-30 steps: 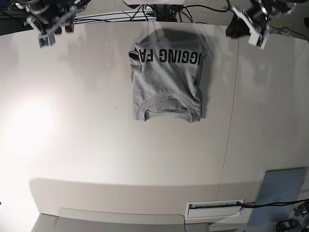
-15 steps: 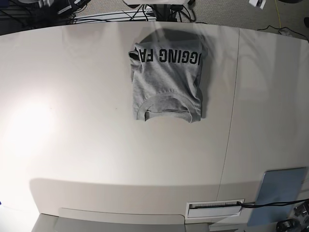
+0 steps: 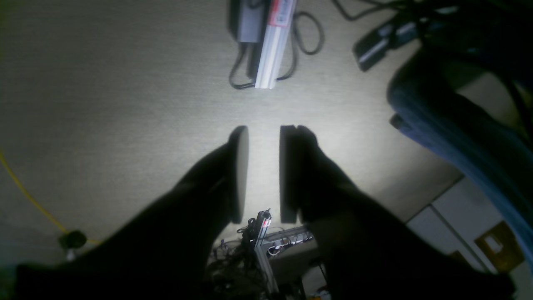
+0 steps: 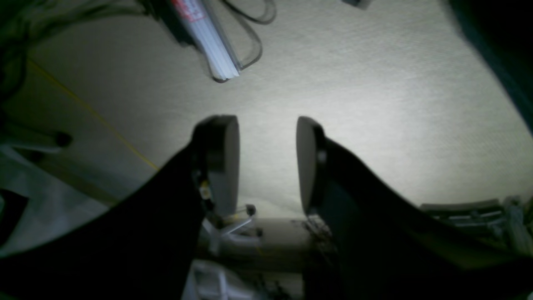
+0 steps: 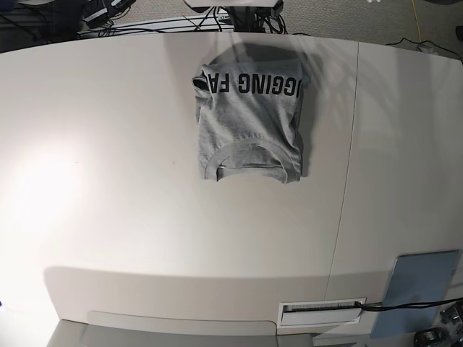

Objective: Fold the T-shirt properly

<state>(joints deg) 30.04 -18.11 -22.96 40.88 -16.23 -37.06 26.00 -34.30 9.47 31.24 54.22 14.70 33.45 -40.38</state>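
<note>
There is one heather-grey cotton T-shirt, and it lies folded into a neat, almost square pile on the big white table, near the far edge and about in the middle from side to side. Its ribbed round collar sits at the near edge of the pile, facing up. One row of black block letters runs across the far part of the pile and reads upside down in the base view. Nothing touches the shirt, and neither arm shows in the base view. One thin straight seam runs down the table to the right of the shirt. At the near right corner of the table lies one flat blue-grey board, and beside it is one white slotted strip. The two hands are seen only in their own wrist views, and both hang over pale carpet floor, not over the table. The left hand has its two dark fingers a small way apart, with nothing between them. The right hand has its two dark fingers wider apart, and it is empty too. On the floor under them lies one white bar with black cables looped around it, and one thin yellow cord runs off to the side.
</note>
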